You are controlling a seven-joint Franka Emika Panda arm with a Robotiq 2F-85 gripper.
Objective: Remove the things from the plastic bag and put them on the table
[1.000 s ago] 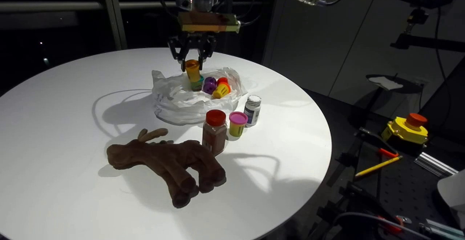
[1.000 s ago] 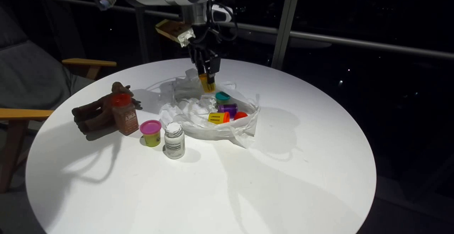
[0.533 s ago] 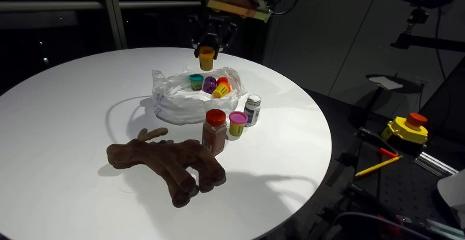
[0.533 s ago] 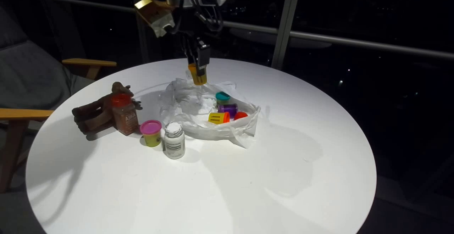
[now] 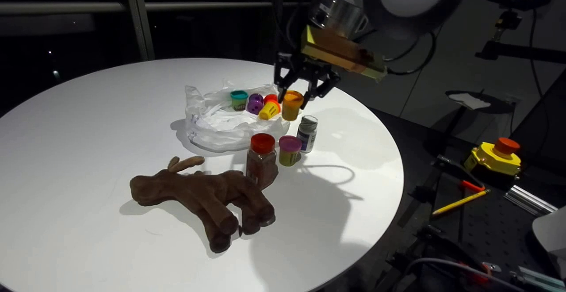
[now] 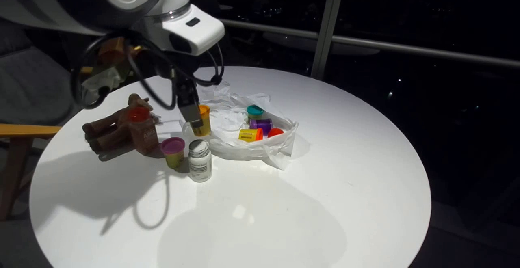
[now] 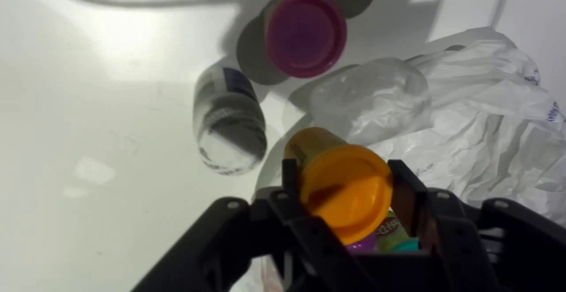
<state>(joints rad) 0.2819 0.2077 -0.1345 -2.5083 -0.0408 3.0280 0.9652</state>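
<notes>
Claw (image 7: 344, 171): grasps an orange-lidded tub (image 5: 292, 107) by its sides, apparently clear of the white surface (image 6: 365, 203).
White-capped bottle (image 6: 200, 163): stands close by; a low swing or hasty descent could topple it against the pink-lidded tub (image 6: 173, 154) just beside it.
Plastic bag (image 5: 221, 136): if its loose rim snags, the other tubs (image 6: 248, 135) inside could be dragged along.
Orange-lidded tub: between the claw's two jaws, lid uppermost, at the bag's edge and near the bottle.

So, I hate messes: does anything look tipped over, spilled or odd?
Only mildly: inside the plastic bag, the red-lidded yellow tub lies on its side, odd because the teal-lidded Play-Doh tub there stands upright. Both seem closed, and no spill shows.
</notes>
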